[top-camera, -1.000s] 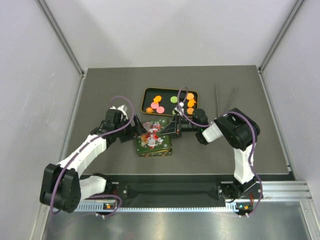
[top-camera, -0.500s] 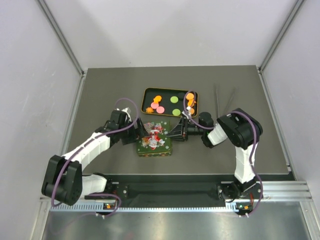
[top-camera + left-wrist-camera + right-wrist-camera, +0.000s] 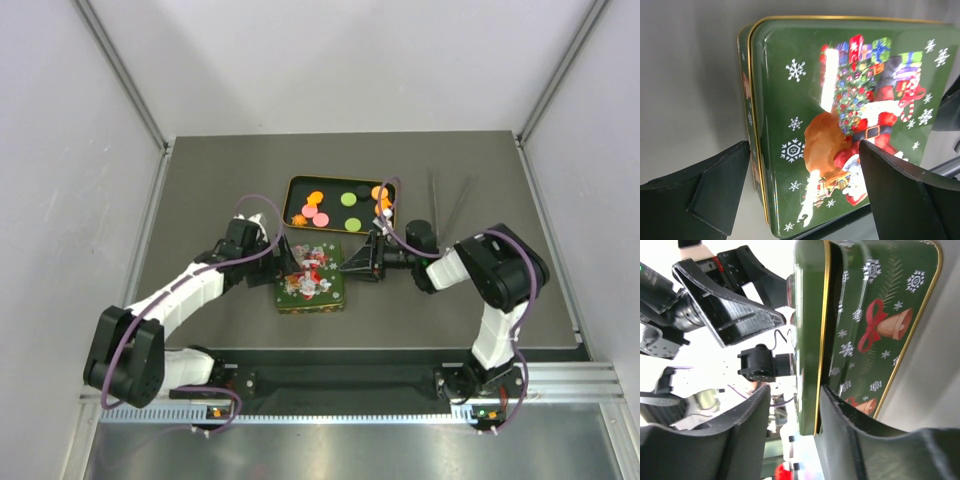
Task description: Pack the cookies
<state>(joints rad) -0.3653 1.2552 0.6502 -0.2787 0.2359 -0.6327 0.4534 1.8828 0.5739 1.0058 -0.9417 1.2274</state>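
Note:
The cookies [image 3: 315, 198], orange, pink and green discs, lie in an open gold-rimmed tin tray [image 3: 292, 183] at the back of the table. A green Christmas tin lid [image 3: 310, 275] lies in front of it, between both grippers. My left gripper [image 3: 285, 262] is open at the lid's left edge; in the left wrist view its jaws [image 3: 805, 190] stand wide apart over the lid [image 3: 840, 100]. My right gripper [image 3: 355, 266] is at the lid's right edge. In the right wrist view its jaws [image 3: 794, 405] straddle the lid's gold rim [image 3: 807, 315], narrowly open, one finger [image 3: 850, 440] tucked under the rim.
Two thin dark rods [image 3: 437, 200] lie at the back right of the table. Grey enclosure walls close in the table on the left, back and right. A metal rail [image 3: 560, 380] runs along the near edge.
My left gripper has stayed at the lid's left edge. My right arm has swung its elbow to the right, and its gripper has settled lower at the lid's right edge. The lid has stayed in place.

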